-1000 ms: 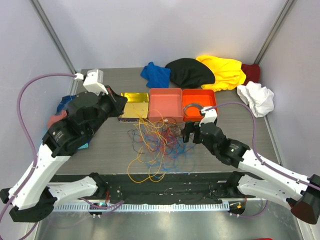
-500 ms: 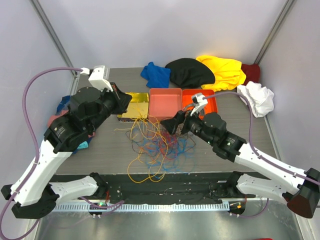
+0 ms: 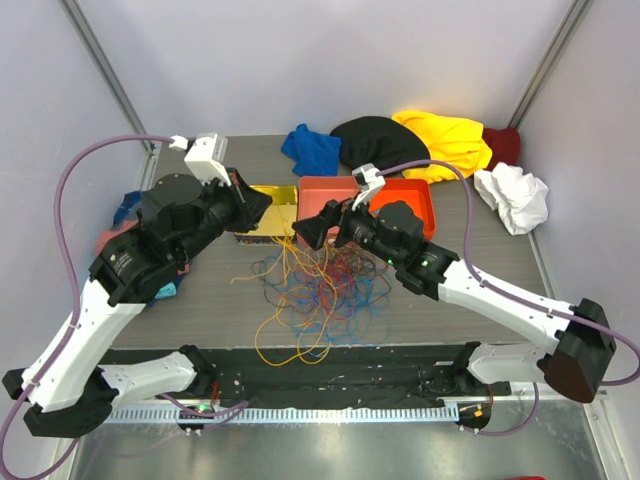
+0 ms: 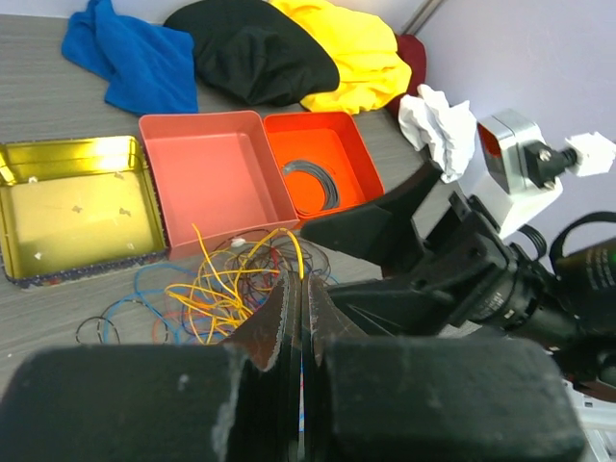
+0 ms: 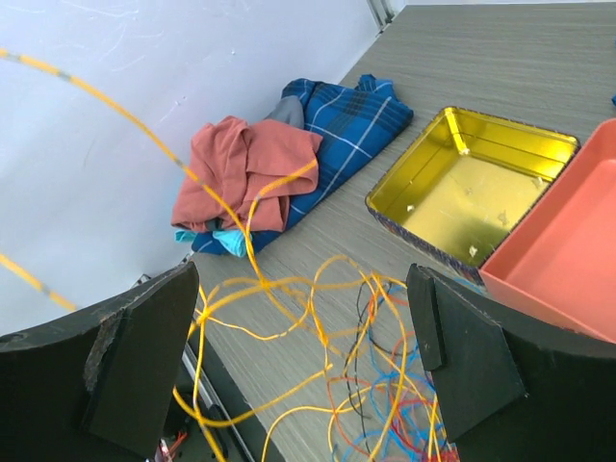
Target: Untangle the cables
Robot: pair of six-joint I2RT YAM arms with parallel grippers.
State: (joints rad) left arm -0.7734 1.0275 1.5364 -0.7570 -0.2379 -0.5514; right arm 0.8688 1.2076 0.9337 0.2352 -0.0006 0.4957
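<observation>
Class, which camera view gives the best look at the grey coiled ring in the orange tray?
The left wrist view: the grey coiled ring lies fully visible in the orange tray. From the top, the right arm covers it; the right wrist view leaves it out.

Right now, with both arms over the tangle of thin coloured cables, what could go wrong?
The left claw is shut on a thin yellow cable strand that loops through the tangle of thin coloured cables; pulling may tighten knots or drag the heap.
The open right claw sits close to the left claw; they could collide, or it could catch several strands.
</observation>
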